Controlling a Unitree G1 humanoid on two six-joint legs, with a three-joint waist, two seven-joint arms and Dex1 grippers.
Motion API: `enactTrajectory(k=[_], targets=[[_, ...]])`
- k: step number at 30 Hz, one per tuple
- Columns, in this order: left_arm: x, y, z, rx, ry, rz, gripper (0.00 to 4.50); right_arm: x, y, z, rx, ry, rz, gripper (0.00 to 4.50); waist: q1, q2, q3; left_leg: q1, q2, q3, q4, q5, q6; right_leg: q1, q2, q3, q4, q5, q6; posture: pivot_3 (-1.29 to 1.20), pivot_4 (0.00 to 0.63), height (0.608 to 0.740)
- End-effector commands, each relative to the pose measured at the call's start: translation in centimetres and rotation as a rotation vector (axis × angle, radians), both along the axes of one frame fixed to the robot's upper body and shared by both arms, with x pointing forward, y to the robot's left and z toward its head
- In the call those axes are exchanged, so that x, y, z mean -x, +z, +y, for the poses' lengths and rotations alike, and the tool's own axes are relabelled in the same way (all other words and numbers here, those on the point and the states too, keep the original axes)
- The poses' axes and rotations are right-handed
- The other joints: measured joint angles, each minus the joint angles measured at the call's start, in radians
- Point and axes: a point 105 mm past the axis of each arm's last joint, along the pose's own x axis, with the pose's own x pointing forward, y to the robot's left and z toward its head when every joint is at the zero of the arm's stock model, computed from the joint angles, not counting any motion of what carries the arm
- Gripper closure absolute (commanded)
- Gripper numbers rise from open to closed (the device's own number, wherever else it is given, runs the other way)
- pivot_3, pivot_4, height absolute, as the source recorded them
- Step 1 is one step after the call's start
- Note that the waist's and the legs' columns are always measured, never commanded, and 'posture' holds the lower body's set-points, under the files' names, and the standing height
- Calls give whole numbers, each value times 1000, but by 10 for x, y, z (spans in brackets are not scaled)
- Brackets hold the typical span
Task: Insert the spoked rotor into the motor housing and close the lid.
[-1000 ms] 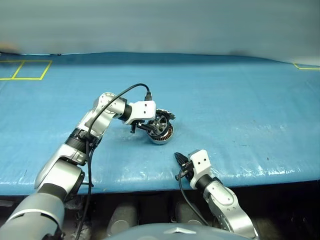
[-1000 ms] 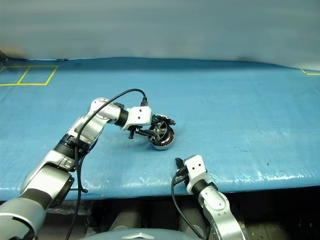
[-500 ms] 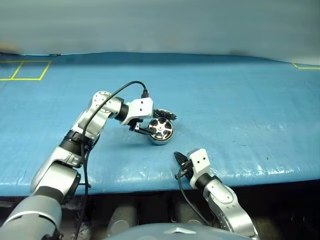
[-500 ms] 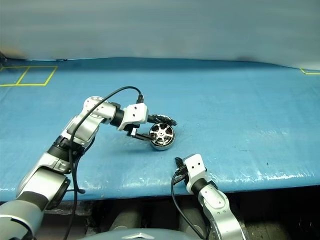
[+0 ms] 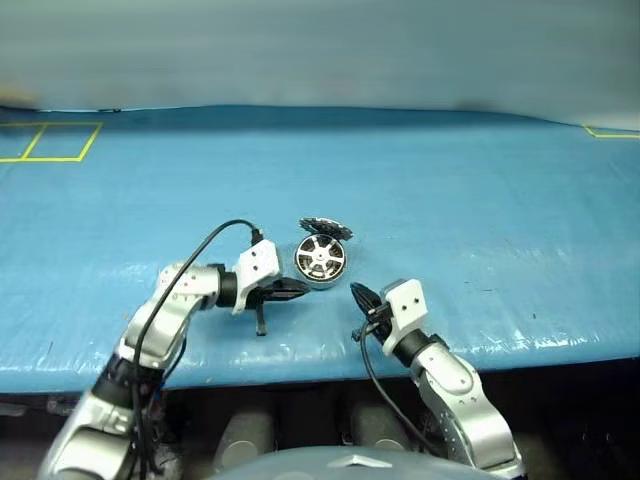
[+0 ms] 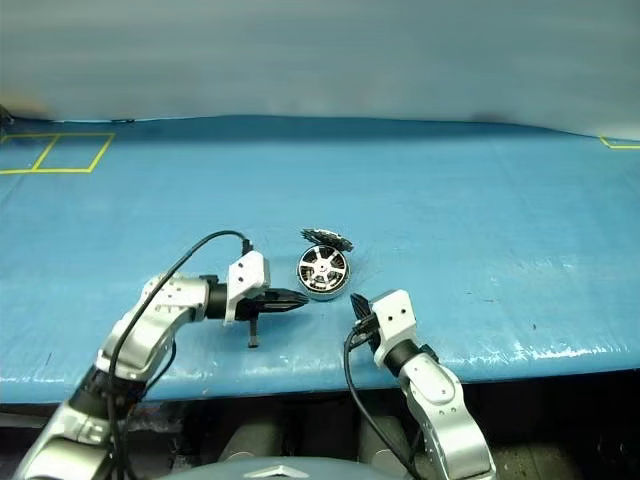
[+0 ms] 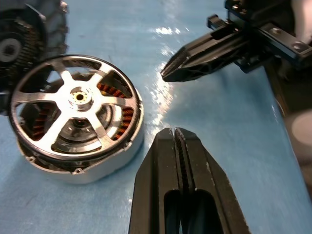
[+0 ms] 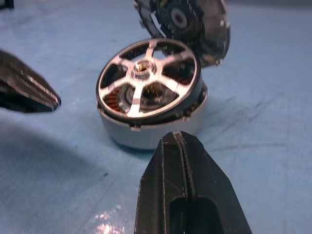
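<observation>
Both pincers are pressed together and pinch nothing. On the left gripper (image 5: pixel 297 290) the two black fingers (image 7: pixel 178 165) lie flat against each other, toothed edges meeting along one seam, and they hang just above the cloth, pointing across toward the robot's right, close beside the motor. The right gripper (image 5: pixel 358 296) has its fingers (image 8: pixel 183 170) shut in the same way and points forward and a little to the left, with its tip near the motor on the side toward the robot. The two tips are near each other but apart, and neither touches the motor.

Going from large to small: the blue cloth (image 5: pixel 480 200) covers the whole table and carries yellow tape lines (image 5: pixel 50 140) at its far left corner. Near the front middle stands the motor housing (image 7: pixel 92 168), a short silver can sitting upright on the cloth, with copper windings showing through the gaps on top. The spoked rotor (image 7: pixel 78 105) sits on the housing's top, face up, its six pale spokes running to a small hub; it looks slightly crooked against the housing's rim. The lid (image 8: pixel 192 24) leans tilted on the far side of the housing, its dark face with the jagged edge turned toward the rotor, and its lower edge is against the housing.
</observation>
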Motion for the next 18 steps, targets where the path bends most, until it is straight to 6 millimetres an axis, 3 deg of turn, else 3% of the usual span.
enactTrajectory(k=[1, 5, 10, 18], targets=[[3, 11, 9, 118, 165, -93, 4458, 0, 28, 9, 9, 57, -66, 4500, 2, 0, 0, 0, 0, 0, 0, 0, 0, 0, 0, 0, 0, 0, 0, 0, 150, 740], [16, -1, 13, 167, 266, -101, 4458, -4, 36, 15, 17, 76, -57, 4500, 9, 0, 0, 0, -1, -1, 0, 0, 0, 1, -2, -2, 0, 0, 0, 0, 150, 740], [26, -13, 12, 222, 393, -133, 4458, -21, 32, 21, 39, 37, -25, 4500, 10, -1, 0, 0, -1, 0, 0, 0, 0, 1, -3, -3, -2, 2, -2, 0, 150, 740], [35, -37, 4, 181, 402, -122, 4458, -41, 24, 28, 62, 7, -11, 4500, 5, 0, -1, 0, -1, 1, -1, 1, 1, 1, -2, -5, -3, 2, -3, 0, 150, 740]])
